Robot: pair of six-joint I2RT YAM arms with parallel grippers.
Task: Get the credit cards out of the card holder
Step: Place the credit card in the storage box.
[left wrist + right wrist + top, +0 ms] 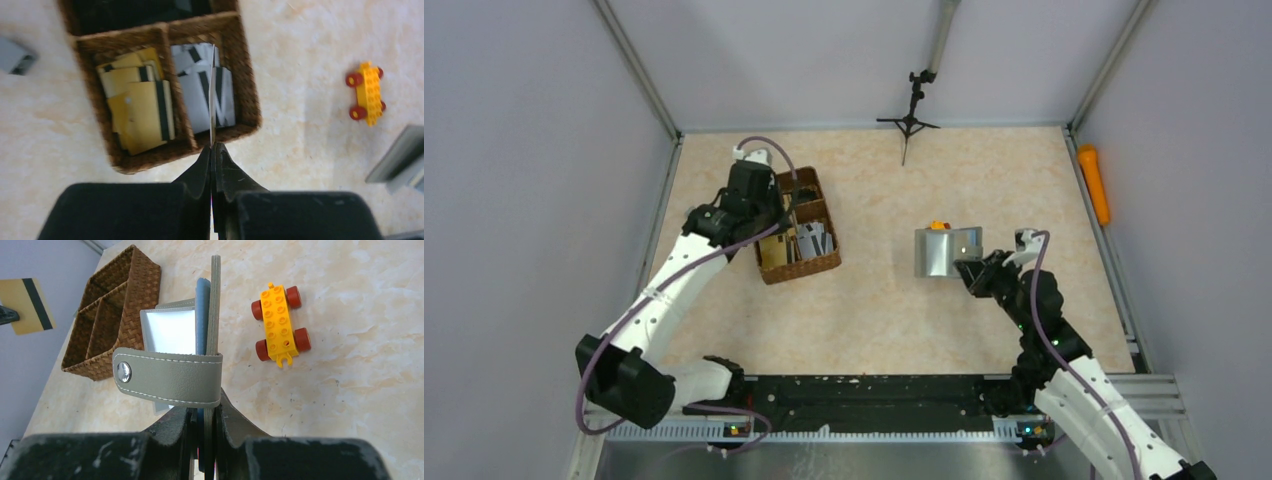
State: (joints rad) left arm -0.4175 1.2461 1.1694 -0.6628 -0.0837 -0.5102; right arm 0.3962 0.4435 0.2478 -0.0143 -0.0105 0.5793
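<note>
My left gripper (213, 146) is shut on one credit card (213, 95), seen edge-on over the basket's compartment of grey cards (205, 92). The right wrist view shows this card (27, 305) as pale yellow-tan with a dark stripe. Several yellow-tan cards (140, 107) lie in the neighbouring compartment. My right gripper (205, 407) is shut on the grey card holder (215, 310), held upright and partly open, its snap strap (170, 377) hanging across. In the top view the left gripper (769, 222) is over the basket and the right gripper (972, 268) holds the holder (946, 252) at mid-table.
The brown wicker basket (802, 265) stands left of centre; it also shows in the left wrist view (247, 75) and right wrist view (100, 320). An orange toy brick with red wheels (279, 322) lies just beyond the holder. A small black tripod (911, 115) stands at the far edge.
</note>
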